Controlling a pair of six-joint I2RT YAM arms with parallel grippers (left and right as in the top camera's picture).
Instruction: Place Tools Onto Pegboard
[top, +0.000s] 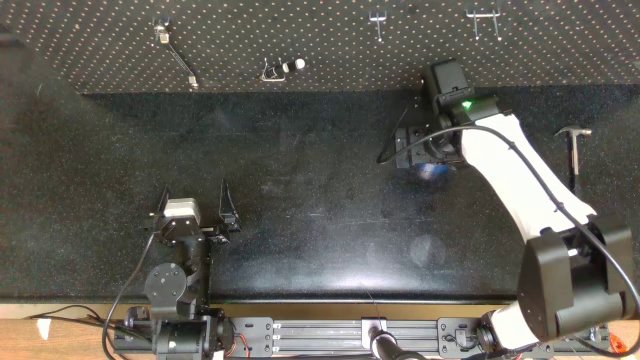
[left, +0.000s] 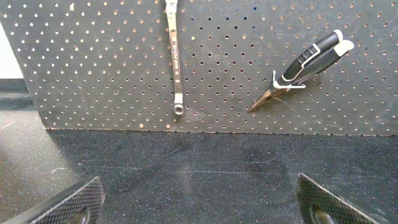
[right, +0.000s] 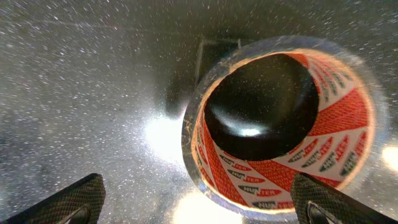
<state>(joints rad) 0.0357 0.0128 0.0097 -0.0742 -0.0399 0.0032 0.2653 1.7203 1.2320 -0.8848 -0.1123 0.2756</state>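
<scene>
Overhead, the pegboard (top: 300, 40) stands along the far edge of the black table (top: 300, 240). The right arm (top: 500, 170) is the biggest thing on the table. It rises from the near right corner and stretches far and leftward, its white forearm slanting toward the board. Its wrist is bent down so the right gripper (top: 410, 147) points at the tabletop. From its own camera the right gripper (right: 199, 202) has its fingers spread wide, holding nothing, with the tape roll (right: 280, 124) below them. Whether they touch the roll cannot be told.

The left arm (top: 180, 270) sits folded over its base at the near left. The left gripper (top: 195, 208) is level, faces the board and is likewise spread and empty.

The tape roll (top: 436, 172) lies flat on the table at the far right of centre, well short of the board. Its hollow core faces up, the inner wall is printed red and white, and the outer rim is glossy.

A hammer (top: 574, 150) lies at the far right, well apart from the tape, with its head toward the board. On the board a wrench (left: 176, 56) hangs at the left and pliers (left: 301, 68) rest tilted to its right. Bare hooks (top: 485, 20) sit farther right.
</scene>
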